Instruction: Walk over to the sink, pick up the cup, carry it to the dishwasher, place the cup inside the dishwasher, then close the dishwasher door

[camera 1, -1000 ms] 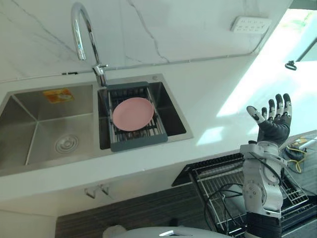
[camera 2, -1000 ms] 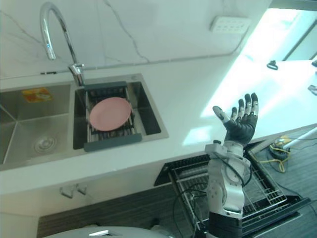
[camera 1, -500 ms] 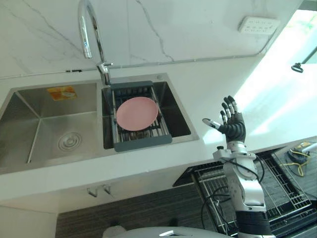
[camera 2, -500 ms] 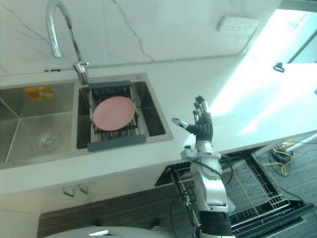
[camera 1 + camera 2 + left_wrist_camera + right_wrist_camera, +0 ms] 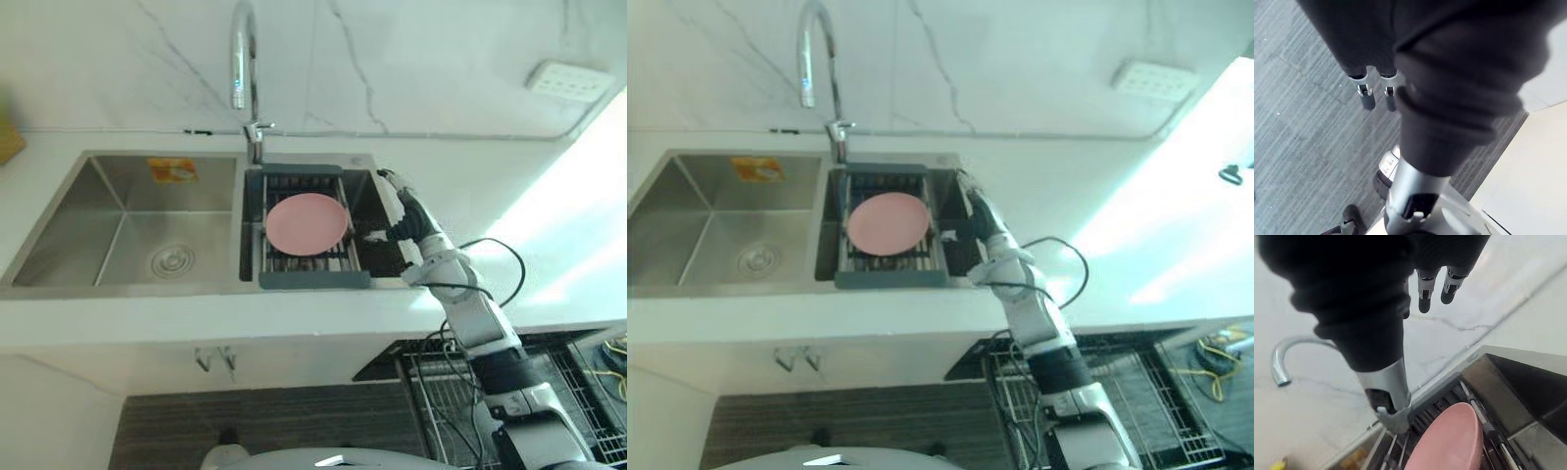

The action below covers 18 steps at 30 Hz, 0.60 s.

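"Cup stage, which?"
"Reach, judged; a pink plate (image 5: 307, 222) lies flat on the rack (image 5: 313, 280) in the sink (image 5: 127, 225); right hand (image 5: 409, 223), fingers (image 5: 1422, 293) straight and spread, hovers just beside; next: lower, curl round it; left hand (image 5: 1449, 88) relaxed."

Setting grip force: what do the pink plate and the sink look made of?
The plate looks like matte plastic or perhaps ceramic: even pink with no glare. The sink looks like brushed stainless steel: grey with soft reflections.
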Tool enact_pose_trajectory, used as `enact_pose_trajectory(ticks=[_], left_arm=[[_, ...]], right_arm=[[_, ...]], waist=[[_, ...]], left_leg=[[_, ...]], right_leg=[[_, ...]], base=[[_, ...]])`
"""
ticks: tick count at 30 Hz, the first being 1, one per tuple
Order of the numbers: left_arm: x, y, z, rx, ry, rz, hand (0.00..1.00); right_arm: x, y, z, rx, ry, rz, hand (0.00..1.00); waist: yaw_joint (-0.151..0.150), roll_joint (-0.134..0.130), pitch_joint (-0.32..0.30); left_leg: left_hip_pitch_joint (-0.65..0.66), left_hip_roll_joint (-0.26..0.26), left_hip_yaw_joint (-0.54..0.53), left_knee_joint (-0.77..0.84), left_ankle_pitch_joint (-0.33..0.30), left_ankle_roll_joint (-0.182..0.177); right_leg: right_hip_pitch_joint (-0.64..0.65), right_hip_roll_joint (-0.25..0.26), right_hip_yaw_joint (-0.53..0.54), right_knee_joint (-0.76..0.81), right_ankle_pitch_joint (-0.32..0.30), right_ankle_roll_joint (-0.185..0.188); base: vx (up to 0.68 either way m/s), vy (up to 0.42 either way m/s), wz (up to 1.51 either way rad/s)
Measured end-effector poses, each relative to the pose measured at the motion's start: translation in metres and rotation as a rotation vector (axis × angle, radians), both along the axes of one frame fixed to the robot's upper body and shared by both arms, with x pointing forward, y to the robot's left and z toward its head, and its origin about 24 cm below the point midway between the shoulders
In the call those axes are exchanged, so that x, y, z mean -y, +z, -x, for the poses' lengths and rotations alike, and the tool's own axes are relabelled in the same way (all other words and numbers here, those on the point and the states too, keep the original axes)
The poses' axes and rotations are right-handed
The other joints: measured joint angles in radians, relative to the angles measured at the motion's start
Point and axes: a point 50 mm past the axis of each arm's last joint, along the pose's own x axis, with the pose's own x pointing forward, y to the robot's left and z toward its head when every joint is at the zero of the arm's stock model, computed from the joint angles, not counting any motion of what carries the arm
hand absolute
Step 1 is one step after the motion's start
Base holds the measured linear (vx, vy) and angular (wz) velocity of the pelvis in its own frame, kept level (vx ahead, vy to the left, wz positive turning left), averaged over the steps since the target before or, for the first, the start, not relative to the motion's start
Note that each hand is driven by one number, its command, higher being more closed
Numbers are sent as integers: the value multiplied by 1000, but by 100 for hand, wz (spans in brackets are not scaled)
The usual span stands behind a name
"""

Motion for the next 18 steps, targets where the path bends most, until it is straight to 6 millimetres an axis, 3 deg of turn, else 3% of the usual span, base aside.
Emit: enact_pose_trajectory(ticks=[14, 18], left_arm=[[1, 1, -5, 39, 86, 58, 0], [0, 2, -7, 50, 82, 57, 0]], right_arm=[[2, -43, -28, -211, 15, 443, 0], [-6, -44, -31, -261, 88, 521, 0]], waist=[[48, -19, 1], [53, -23, 4]], left_leg=[[-60, -27, -103, -1, 36, 16], [-68, -32, -122, -1, 43, 18]], right_leg=[[8, -23, -107, 0, 2, 11], [13, -27, -127, 0, 2, 12]], base=[[-23, 8, 21], [-18, 6, 16]])
